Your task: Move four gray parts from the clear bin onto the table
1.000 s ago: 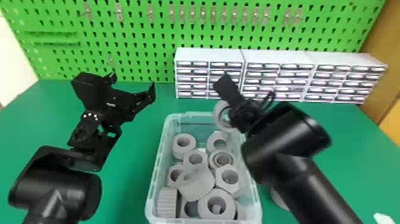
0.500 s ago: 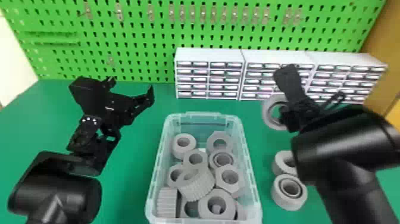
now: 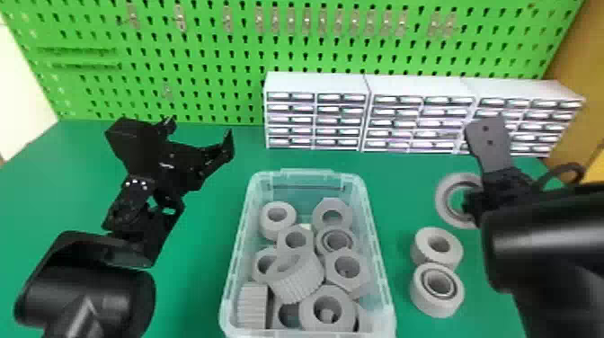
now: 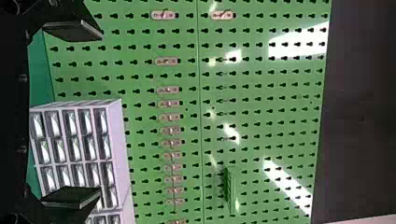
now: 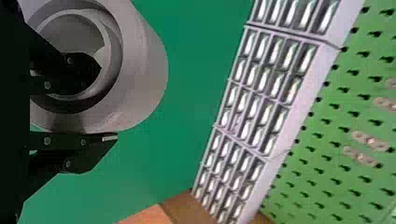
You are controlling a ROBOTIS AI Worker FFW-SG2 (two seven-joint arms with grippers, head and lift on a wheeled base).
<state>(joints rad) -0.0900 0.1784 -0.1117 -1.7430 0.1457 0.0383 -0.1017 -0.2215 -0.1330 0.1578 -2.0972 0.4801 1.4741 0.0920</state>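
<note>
Carried rightward by your right gripper (image 3: 471,206), the thick gray ring (image 3: 446,197) has gone from over the clear bin (image 3: 310,173) to open table (image 3: 191,292) on the bin's right, and since the last frame it has shifted a bit farther right and nearer you. Your left gripper sits about where it was, left of the bin.

You lose part of that ring in the head view, where the gripper covers its right side; in the right wrist view a dark finger crosses its bore and the picture's edge cuts it off. Your right arm runs out of view at the lower right, and the bin's near end is cropped. Inside the bin, the ridged gray gear (image 3: 296,277) overlaps its neighbors, and you can make out only portions of the lowest pieces.

As for the grip, you have one right finger inside the ring's bore and the other along its outer wall, pinching the wall between them. Your left gripper's fingers are spread wide with nothing between them. The ring hangs just beyond the plain gray collar (image 3: 422,254), which stands on the table beside the gray collar with an inner ring (image 3: 420,296).
</note>
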